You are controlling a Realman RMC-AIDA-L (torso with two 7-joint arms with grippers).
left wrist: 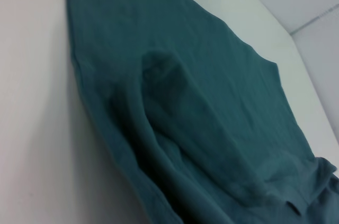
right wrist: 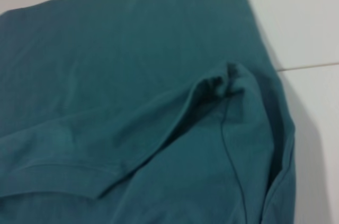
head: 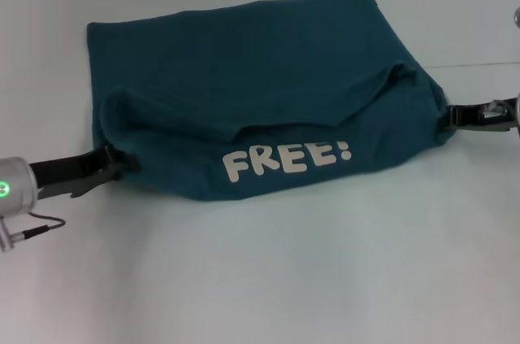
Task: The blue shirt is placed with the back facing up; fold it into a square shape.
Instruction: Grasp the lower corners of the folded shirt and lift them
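Observation:
The blue shirt (head: 244,59) lies spread on the white table. Its near part is turned back over itself, showing white "FREE!" lettering (head: 286,158) along the near edge. My left gripper (head: 122,165) is at the left end of that turned-back fold, shut on the cloth. At the fold's right end my right gripper (head: 453,115) is also shut on the cloth. Between them the fold sags in loose ridges. The left wrist view shows bunched teal cloth (left wrist: 212,102) and white table, and the right wrist view shows a puckered fold with a seam (right wrist: 228,128). No fingers appear in either wrist view.
A white table (head: 260,279) extends on all sides of the shirt. A thin seam line (head: 479,64) crosses the surface at the right. A black cable (head: 41,226) hangs from the left wrist near the left edge.

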